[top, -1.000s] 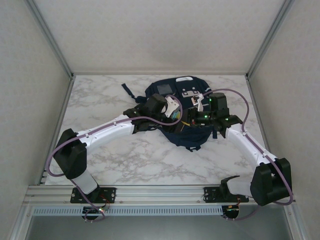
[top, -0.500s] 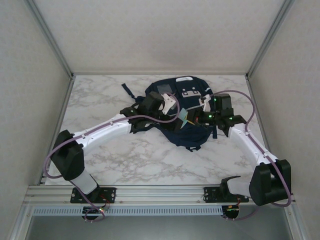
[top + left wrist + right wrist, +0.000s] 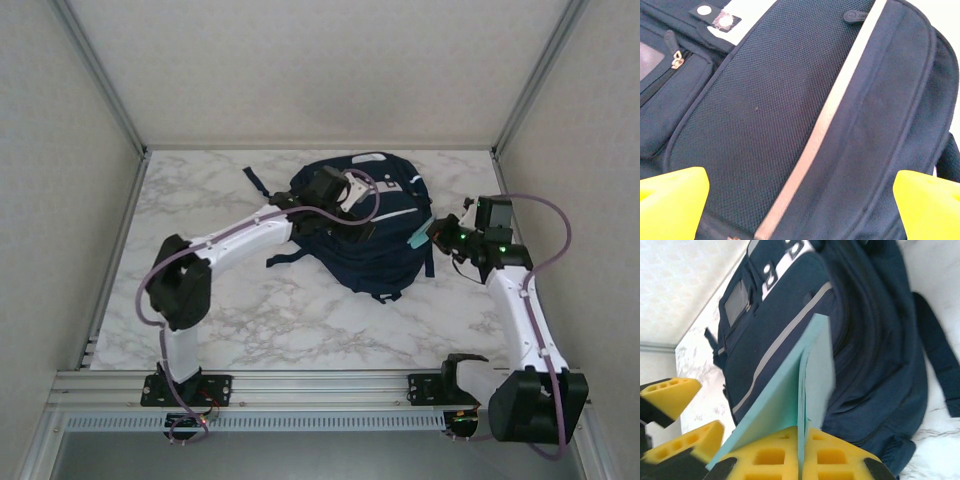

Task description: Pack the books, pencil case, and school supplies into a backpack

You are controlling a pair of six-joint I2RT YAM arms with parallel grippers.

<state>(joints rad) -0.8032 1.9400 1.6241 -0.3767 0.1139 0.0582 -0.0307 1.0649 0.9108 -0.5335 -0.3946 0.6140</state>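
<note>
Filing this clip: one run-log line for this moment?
left gripper open above backpack | right gripper shut on light-blue pad | pad outside backpack

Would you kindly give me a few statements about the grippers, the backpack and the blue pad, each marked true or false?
1. The right gripper is shut on the thin light-blue square pad. True.
2. The left gripper clamps a black strap. False: it is open over the backpack, holding nothing.
3. The large navy-blue fabric backpack lies on the marble table. True.
4. The pad lies inside the backpack. False: it is outside, at the backpack's right edge.
</note>
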